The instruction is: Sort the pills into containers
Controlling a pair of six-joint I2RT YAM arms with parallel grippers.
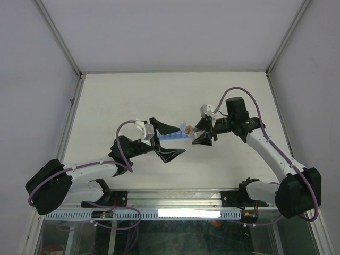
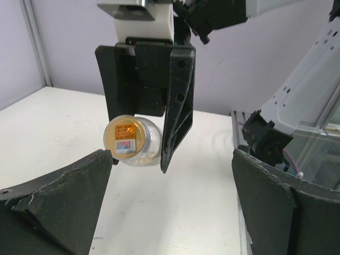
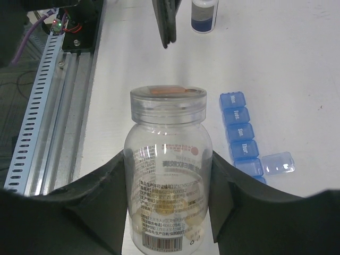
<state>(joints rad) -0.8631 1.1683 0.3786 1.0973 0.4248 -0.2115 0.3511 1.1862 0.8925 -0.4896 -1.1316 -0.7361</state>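
Observation:
My right gripper [image 1: 202, 137] is shut on a small clear bottle [image 3: 167, 175] and holds it above the table, its orange-topped end [image 2: 127, 139] facing the left arm. Several tan pills [image 3: 194, 220] lie inside the bottle at the gripper end. The blue strip of containers [image 3: 239, 133] lies on the table just left of the bottle, with one lid [image 3: 277, 162] flipped open; it also shows in the top view [image 1: 172, 136]. My left gripper [image 1: 182, 142] is open and empty, its jaws wide apart [image 2: 170, 180], facing the bottle from a short distance.
A small white bottle with a blue label [image 3: 204, 16] stands on the table beyond the container strip. The slotted metal rail [image 3: 48, 106] runs along the table's near edge. White walls enclose the table at left, right and back.

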